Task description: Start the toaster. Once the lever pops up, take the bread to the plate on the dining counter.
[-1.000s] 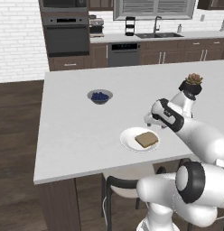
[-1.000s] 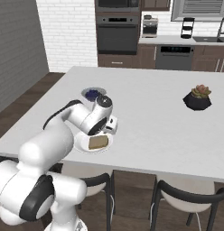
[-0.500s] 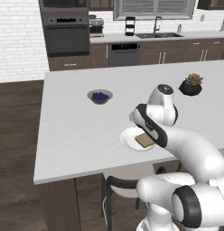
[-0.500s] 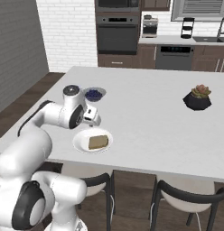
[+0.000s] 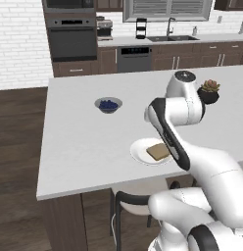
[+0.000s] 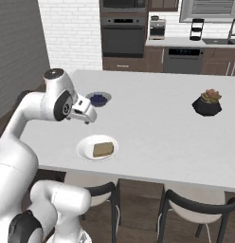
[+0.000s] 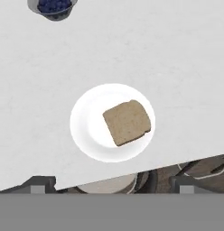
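Now bread (image 7: 128,122) lies on plate (image 7: 93,131), on counter (image 6: 152,128) directly below hand (image 6: 87,115); hand released, empty.

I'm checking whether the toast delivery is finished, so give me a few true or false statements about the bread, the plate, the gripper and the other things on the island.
1. The bread lies on the plate. True.
2. The gripper is holding the bread. False: it's open and empty, above the counter.
3. The bowl of blueberries sits on the plate. False: it stands apart, farther back on the dining counter.
4. A potted succulent stands on the counter. True.
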Tool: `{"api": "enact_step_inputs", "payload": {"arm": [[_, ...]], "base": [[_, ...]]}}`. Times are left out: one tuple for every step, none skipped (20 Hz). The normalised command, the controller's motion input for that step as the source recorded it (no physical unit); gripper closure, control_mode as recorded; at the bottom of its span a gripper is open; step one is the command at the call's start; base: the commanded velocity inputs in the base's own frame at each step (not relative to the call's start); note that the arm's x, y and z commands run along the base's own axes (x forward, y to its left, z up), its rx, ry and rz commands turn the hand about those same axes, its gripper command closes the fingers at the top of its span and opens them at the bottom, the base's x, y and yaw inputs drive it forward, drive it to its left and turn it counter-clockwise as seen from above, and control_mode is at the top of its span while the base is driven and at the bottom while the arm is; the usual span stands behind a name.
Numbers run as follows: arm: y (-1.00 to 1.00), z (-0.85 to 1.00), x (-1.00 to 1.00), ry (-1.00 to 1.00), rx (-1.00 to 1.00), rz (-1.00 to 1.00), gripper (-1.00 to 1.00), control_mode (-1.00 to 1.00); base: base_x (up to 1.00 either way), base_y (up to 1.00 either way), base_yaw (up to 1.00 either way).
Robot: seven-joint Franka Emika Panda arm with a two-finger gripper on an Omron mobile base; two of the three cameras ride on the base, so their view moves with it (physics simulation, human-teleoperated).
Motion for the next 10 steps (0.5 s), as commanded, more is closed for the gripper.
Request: {"api": "enact_step_inputs", "payload": {"arm": [[-0.32,0.84,-0.71,0.00,0.02,0.00,-1.00,-1.00],[-0.36,0.84,-0.81,0.00,0.02,0.00,-1.00,-1.00],[-0.37,0.79,-0.93,0.00,0.02,0.00,-1.00,-1.00],[-0.33,0.66,-0.96,0.00,0.02,0.00,-1.00,-1.00],[-0.08,0.44,-1.00,0.00,0.00,0.02,-1.00,-1.00],[0.00,0.21,-1.00,0.00,0.00,0.09,-1.00,-1.00],[0.00,0.20,-1.00,0.00,0.00,0.10,-1.00,-1.00],[0.00,0.21,-1.00,0.00,0.00,0.10,-1.00,-1.00],[0.00,0.16,-1.00,0.00,0.00,0.11,-1.00,-1.00],[0.00,0.15,-1.00,0.00,0.00,0.11,-1.00,-1.00]], "base": [[0.00,0.00,0.00],[0.00,0.00,0.00],[0.00,0.00,0.00],[0.00,0.00,0.00],[0.00,0.00,0.00],[0.00,0.00,0.00],[0.00,0.00,0.00],[0.00,0.00,0.00],[0.00,0.00,0.00],[0.00,0.00,0.00]]}}
